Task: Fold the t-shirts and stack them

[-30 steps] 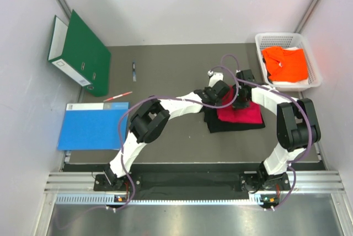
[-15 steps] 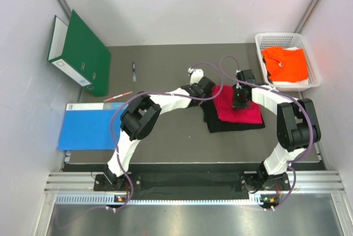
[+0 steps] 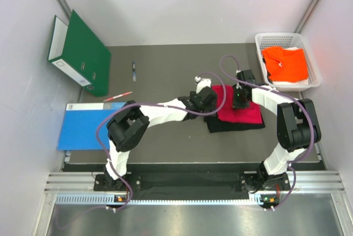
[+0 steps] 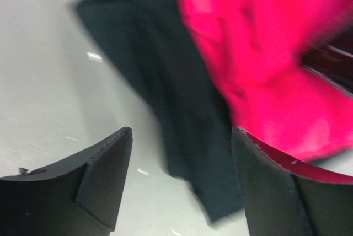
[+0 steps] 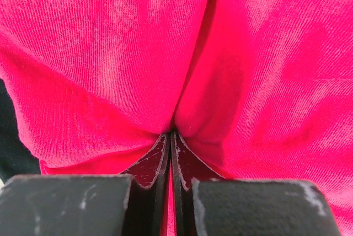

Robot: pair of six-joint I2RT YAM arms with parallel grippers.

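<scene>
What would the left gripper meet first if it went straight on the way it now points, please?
Most likely the black t-shirt: in the left wrist view its edge lies right ahead of the open left gripper, with the red t-shirt just beyond. Depth is unclear, so this is a judgement.

We view the table [image 3: 165, 76] from above and behind; both wrist cameras face down, close, sharing the crimson t-shirt [image 3: 248, 116].

No text, label or number can be read.
</scene>
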